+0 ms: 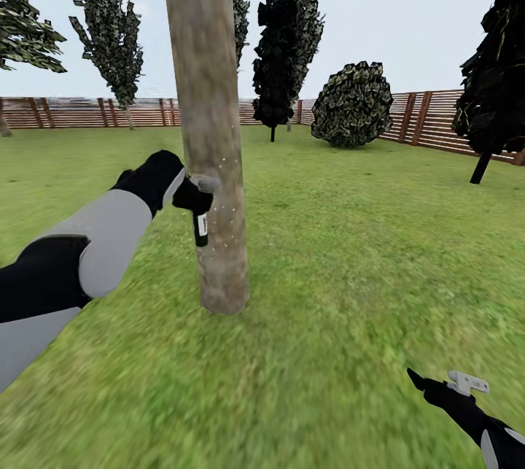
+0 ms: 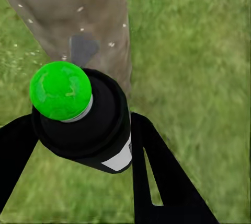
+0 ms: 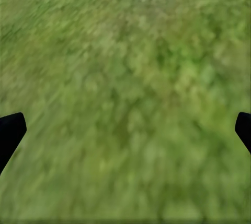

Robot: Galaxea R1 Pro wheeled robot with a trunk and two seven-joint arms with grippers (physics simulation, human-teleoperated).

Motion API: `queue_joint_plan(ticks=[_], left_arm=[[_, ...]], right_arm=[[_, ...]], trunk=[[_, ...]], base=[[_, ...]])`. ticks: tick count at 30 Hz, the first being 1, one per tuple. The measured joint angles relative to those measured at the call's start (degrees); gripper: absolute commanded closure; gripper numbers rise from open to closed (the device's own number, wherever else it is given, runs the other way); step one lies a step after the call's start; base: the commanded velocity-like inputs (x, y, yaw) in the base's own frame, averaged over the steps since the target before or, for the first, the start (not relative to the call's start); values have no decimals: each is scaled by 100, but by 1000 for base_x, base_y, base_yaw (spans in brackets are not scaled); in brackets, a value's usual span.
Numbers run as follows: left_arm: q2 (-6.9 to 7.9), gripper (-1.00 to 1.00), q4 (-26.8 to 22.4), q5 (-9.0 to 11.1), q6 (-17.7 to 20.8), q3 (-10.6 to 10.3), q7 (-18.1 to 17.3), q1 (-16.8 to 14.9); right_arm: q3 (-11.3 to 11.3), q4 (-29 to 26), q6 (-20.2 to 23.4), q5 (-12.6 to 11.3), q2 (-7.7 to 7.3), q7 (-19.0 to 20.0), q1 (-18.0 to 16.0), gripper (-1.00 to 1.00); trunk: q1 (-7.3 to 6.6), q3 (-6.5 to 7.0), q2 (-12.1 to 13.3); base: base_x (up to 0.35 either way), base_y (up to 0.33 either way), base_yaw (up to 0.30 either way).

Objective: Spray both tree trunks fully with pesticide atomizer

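Spraying step under way, first tree. Left end effector [image 1: 195,200] clamped on small near-black pesticide atomizer [image 1: 200,227], nozzle just beside thick grey-brown mottled trunk [image 1: 211,163]; pale droplets fleck bark. Right end effector [image 1: 445,385] spread wide, empty, over green grass lawn [image 1: 350,257]. Next, likely: sweep spray along trunk, then second tree.

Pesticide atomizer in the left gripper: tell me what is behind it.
Directly behind the pesticide atomizer, held by the left gripper, stands the tree trunk, speckled with pale droplets. Grass lawn lies around it. The bottle covers a strip of bark.
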Motion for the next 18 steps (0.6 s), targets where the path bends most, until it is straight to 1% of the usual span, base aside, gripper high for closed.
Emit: queue_joint_plan(ticks=[2,3,6,7,9,11,12,14,18], left_arm=[[-1,100,449,-20,-12,-21,0,1],[-1,100,577,-27,-17,-22,0,2],[28,100,756,-45,-31,-25,4,20],[75,100,778,-74,-43,-33,15,31],[198,100,771,-110,-58,-29,24,37],[259,100,712,-114,-67,-12,134,39],[277,100,541,-135,-67,-10,363,38],[279,100,333,-112,-52,12,645,39],[242,100,224,-89,-21,25,801,18]], right_arm=[[-1,0,0,0,0,0,0,-100],[-1,1,0,0,0,0,0,-100],[-1,2,0,0,0,0,0,-100],[-1,1,0,0,0,0,0,-100],[-1,1,0,0,0,0,0,-100],[-1,1,0,0,0,0,0,-100],[0,1,0,1,0,-3,0,-100],[-1,0,0,0,0,-7,0,-100],[-1,1,0,0,0,-9,0,-100]], trunk=[[0,0,0],[-1,1,-1],[-1,1,-1],[-1,1,-1],[-1,1,-1],[-1,1,-1],[-2,2,-2],[-1,2,-1],[-1,1,-1]], base=[[0,0,0],[0,0,0],[0,0,0],[0,0,0],[0,0,0],[0,0,0],[0,0,0],[0,0,0],[0,0,0]])
